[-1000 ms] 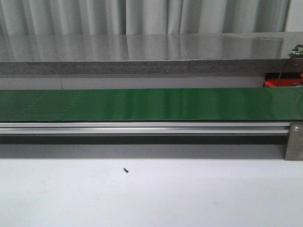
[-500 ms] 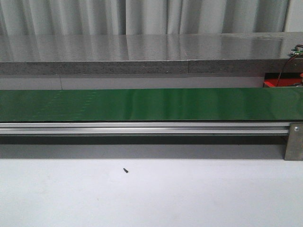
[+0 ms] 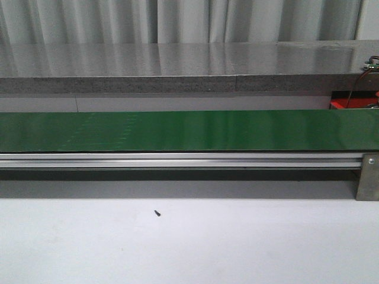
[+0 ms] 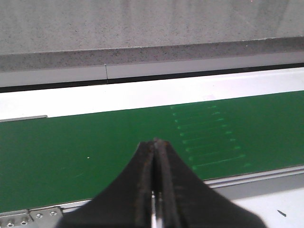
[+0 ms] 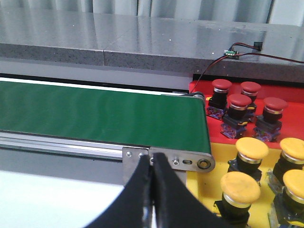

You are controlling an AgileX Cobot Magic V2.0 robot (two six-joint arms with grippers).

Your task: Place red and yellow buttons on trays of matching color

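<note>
Pincers: left pincer (image 4: 154, 142) and right pincer (image 5: 153, 159) both closed, empty.
Belt: green conveyor (image 3: 189, 130) bare of buttons.
Red buttons (image 5: 240, 102): on red tray (image 5: 202, 85).
Yellow buttons (image 5: 251, 148): on yellow tray (image 5: 209, 190).
Progress: apparently sorted; further arrivals uncertain.

red tray (image 5: 202, 88): mostly hidden | yellow buttons (image 5: 292, 149): edge-cropped
</note>
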